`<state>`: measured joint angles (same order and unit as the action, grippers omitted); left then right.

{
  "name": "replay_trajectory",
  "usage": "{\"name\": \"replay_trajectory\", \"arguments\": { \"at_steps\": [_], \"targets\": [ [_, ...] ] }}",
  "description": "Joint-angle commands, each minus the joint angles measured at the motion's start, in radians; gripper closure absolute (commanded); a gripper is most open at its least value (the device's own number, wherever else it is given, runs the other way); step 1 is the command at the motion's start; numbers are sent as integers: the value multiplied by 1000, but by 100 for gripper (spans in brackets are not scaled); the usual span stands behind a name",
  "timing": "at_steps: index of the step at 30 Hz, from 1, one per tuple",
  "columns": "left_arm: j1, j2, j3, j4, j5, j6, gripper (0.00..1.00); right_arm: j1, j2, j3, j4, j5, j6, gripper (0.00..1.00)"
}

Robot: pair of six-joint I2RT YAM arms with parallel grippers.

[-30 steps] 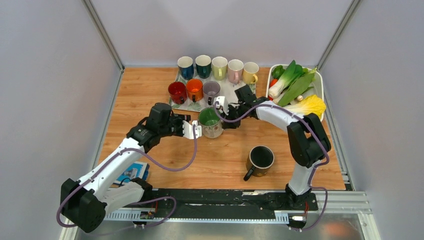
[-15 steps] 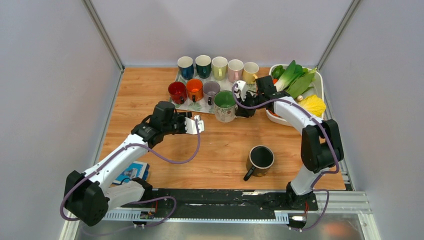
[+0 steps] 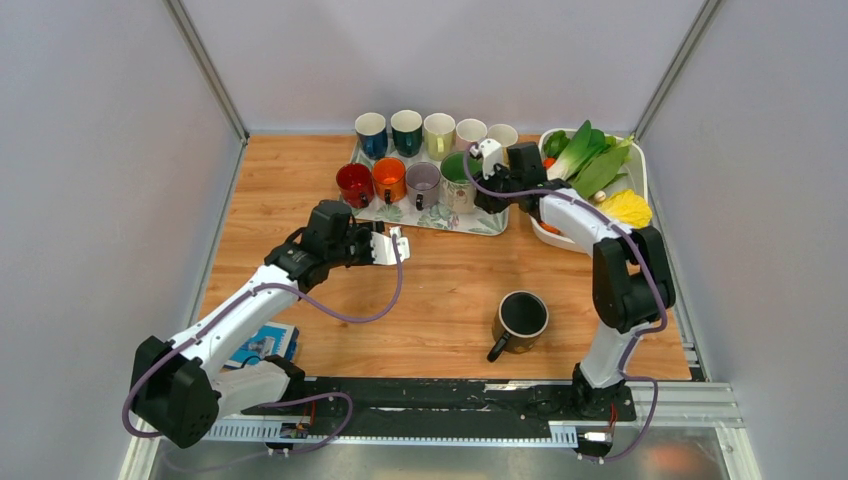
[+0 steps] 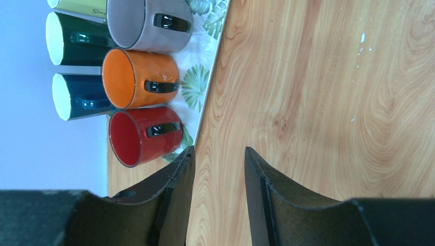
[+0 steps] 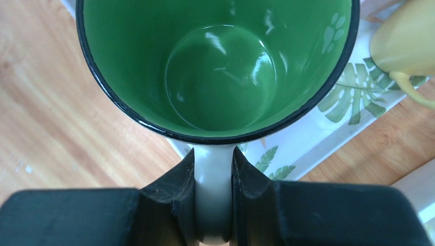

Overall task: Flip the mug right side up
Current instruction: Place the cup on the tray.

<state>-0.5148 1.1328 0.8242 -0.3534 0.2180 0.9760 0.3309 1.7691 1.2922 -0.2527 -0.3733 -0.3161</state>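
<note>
Green-lined ceramic mug (image 5: 215, 66), upright over the leaf-print tray (image 5: 313, 138), is pinched by its handle in the right gripper (image 5: 214, 171): lower it level beside the grey mug (image 3: 423, 182), then let go. Glossy inside, dark rim, pale outside. Left gripper (image 4: 218, 169) hangs half-parted, empty, above the wooden table (image 4: 333, 102)

Green-lined mug (image 3: 457, 172) upright in right hand (image 3: 481, 186), beside grey mug (image 3: 423, 181) on tray (image 3: 482, 223).

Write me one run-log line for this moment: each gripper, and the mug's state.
right gripper: shut on green mug handle, mug upright over tray | left gripper: open, empty, above table | black mug: upright on table
</note>
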Motion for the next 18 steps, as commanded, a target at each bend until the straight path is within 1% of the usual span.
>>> {"name": "replay_trajectory", "arguments": {
  "at_steps": [1,7,11,13,18],
  "targets": [
    [-1,-22,20,20,-6,-22,52,40,20,95,217,157,178,100],
    [-1,-48,-1,29,-12,-50,52,88,48,64,239,316,284,100],
    [-2,-55,-4,19,-7,-53,52,115,72,46,258,370,310,100],
    [-1,-59,-7,15,-7,-46,52,123,86,41,284,432,347,100],
    [-1,-65,-11,10,-9,-38,52,132,136,57,287,497,402,100]
  ]
}}
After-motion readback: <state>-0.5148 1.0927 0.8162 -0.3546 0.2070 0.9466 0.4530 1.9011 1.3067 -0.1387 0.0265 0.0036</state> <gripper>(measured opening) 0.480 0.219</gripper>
